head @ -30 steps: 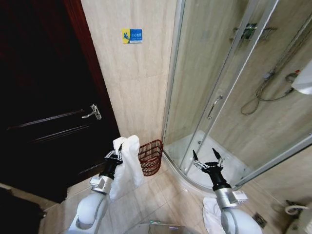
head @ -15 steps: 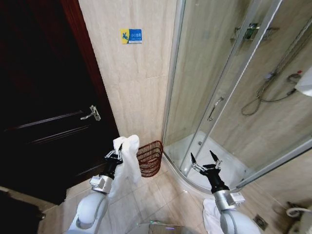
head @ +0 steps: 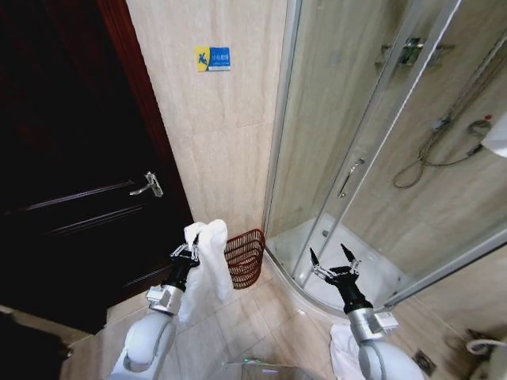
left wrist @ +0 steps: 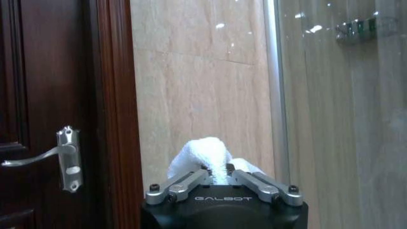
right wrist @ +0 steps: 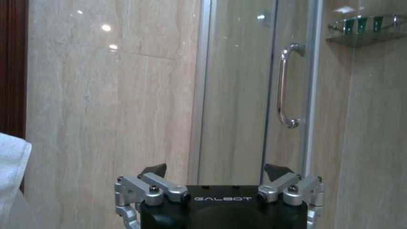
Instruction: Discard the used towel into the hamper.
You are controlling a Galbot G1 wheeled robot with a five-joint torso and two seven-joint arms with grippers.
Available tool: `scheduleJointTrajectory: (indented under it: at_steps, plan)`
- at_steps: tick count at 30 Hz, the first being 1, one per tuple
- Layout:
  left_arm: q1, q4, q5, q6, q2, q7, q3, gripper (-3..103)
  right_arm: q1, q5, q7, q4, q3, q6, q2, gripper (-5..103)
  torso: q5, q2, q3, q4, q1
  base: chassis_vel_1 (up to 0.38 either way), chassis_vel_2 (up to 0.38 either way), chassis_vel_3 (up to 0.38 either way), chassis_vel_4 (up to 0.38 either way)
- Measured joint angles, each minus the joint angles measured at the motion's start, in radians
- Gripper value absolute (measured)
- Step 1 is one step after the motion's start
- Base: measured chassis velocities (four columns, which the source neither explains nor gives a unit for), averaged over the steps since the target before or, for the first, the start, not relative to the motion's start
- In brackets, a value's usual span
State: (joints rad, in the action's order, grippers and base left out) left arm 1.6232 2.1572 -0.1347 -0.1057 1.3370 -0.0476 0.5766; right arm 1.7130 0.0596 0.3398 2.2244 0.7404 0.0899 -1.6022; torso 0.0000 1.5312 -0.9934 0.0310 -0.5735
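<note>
Towel [head: 207, 257]: white, pinched at its top by the left gripper [head: 188, 252] and hanging long below it, well off the floor [head: 253, 317]. Carried high, probably so the loose end clears the hamper [head: 245, 256] rim when brought over. Hamper just beside the towel on the right, standing on the floor at the foot of the wall [head: 226, 142], tucked in the corner where wall meets the shower glass [head: 348, 134]. Not yet dropped; towel beside the basket, not over it. Right gripper [head: 337, 264] raised in front of the curved shower base, fingers spread wide, holding nothing, likely kept clear as a spare. Another white cloth [head: 342, 348] low beside the right arm. Pale glossy floor tiles; dark wooden door [head: 71, 158] with a lever handle [head: 149, 184] on the left; small blue and yellow sign [head: 213, 58] on the beige stone-look wall.

Left wrist view: gripper [left wrist: 219, 177] fingers drawn in tight on a bunched knob of towel [left wrist: 202, 153] poking up between them. Door handle [left wrist: 60, 157] and dark frame to one side, beige wall ahead, glass edge beyond.

Right wrist view: gripper [right wrist: 216, 176] fingers far apart, nothing between them. Shower door handle [right wrist: 285, 86] ahead, a shelf [right wrist: 365, 31] with small green bottles behind the glass, towel edge [right wrist: 11, 167] at the side.
</note>
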Motion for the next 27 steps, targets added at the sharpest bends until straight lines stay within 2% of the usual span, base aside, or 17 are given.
scheduleJointTrajectory:
  at_steps: [27]
  plan:
    - [0.000,-0.002,0.007,-0.004,0.001,-0.002,-0.004,2,0.001,0.006,-0.003,0.001,0.005,0.006,0.000,100,0.0000,0.000,0.000,-0.0001,0.000,-0.046,0.041,0.042,-0.043]
